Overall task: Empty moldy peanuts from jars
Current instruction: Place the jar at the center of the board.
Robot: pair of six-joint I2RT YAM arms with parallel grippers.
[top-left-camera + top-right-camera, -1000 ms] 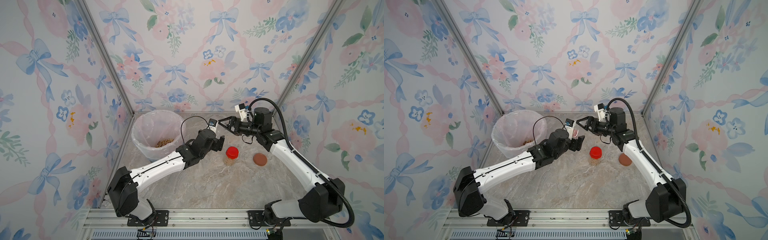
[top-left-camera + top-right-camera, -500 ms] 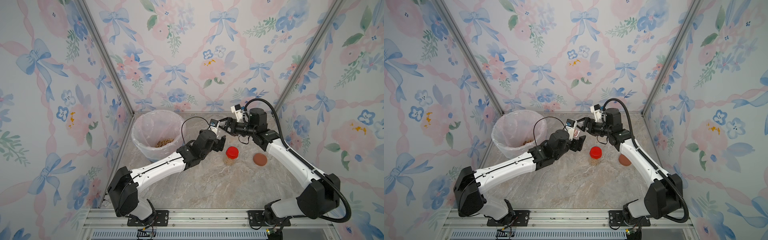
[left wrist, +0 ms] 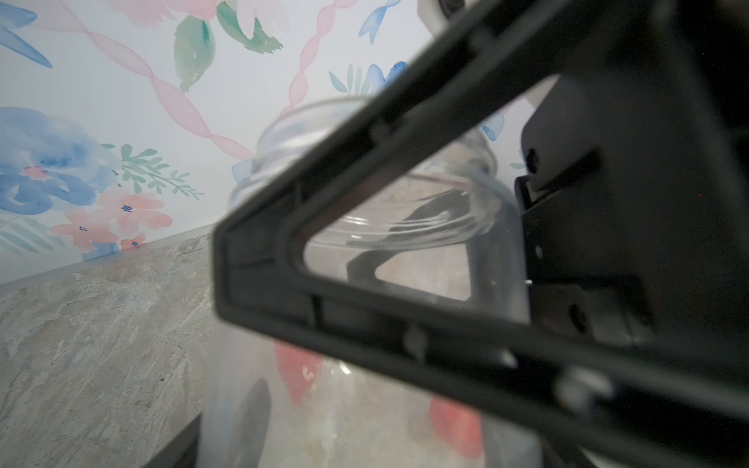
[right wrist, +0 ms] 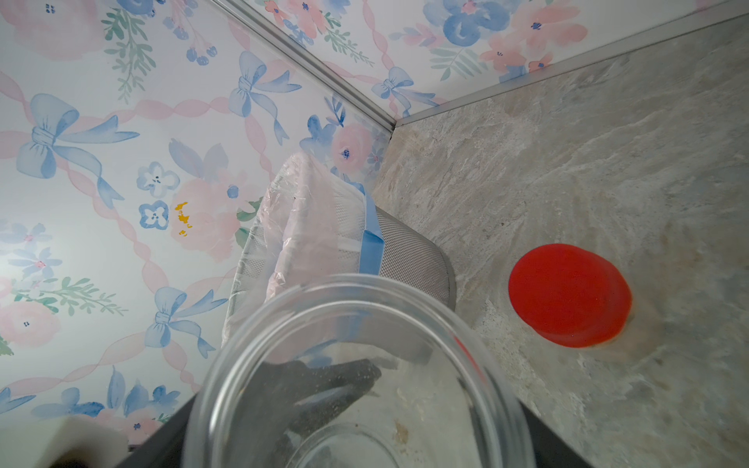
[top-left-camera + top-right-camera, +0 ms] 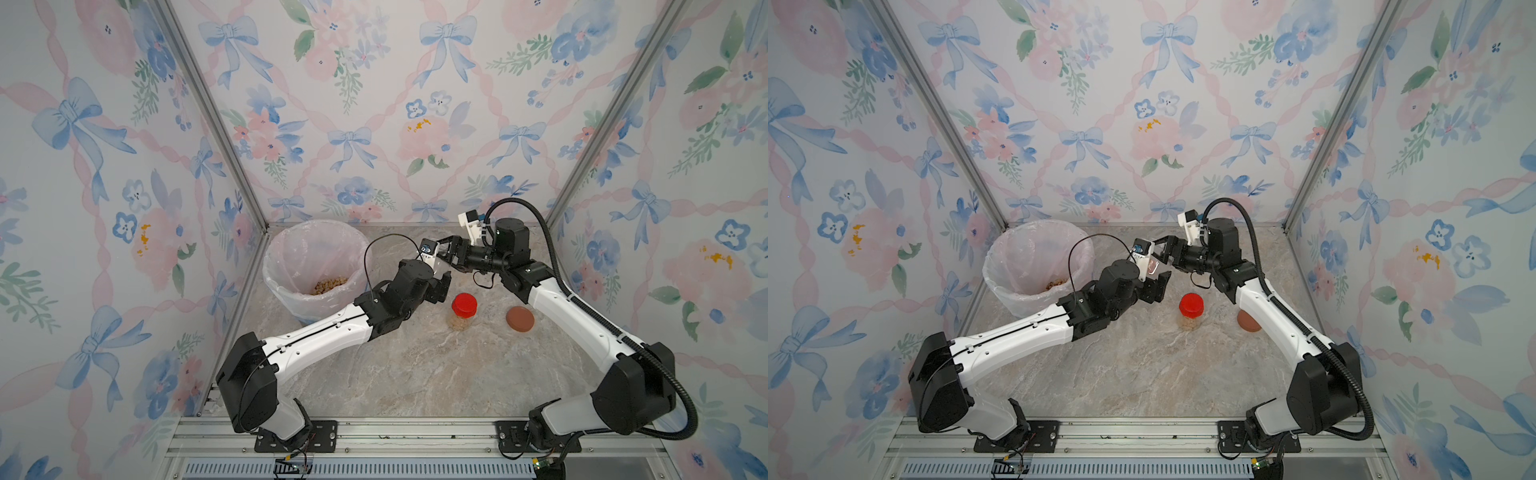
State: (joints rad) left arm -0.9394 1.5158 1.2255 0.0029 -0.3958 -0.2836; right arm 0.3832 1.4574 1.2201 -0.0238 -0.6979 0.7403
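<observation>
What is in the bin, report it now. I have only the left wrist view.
Observer: A heap of moldy peanuts lies at the bottom of the lined bin.
Operator: Now list every jar besides the clear jar in front of me.
Observer: One red-lidded jar stands upright on the table, lid on, peanuts inside.
</observation>
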